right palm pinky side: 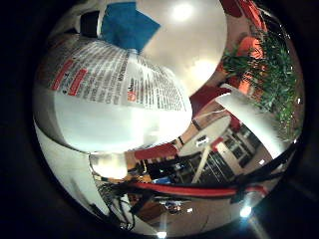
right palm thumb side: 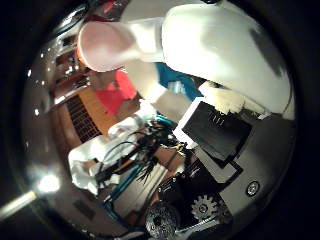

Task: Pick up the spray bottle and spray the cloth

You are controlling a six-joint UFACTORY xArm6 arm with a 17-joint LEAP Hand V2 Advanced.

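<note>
The white spray bottle with a printed label fills much of the little finger side view and lies close against my palm. In the thumb side view its white body narrows to a neck, with a pale rounded head and a red part beside it. My right hand has white and black fingers curled against the bottle's side, and another white finger reaches past it. The blue cloth lies on a white round table beyond the bottle.
A second round white table on a pedestal stands farther off, with red seats around it. Green plants stand at the room's edge. The hand's geared parts show beside the palm.
</note>
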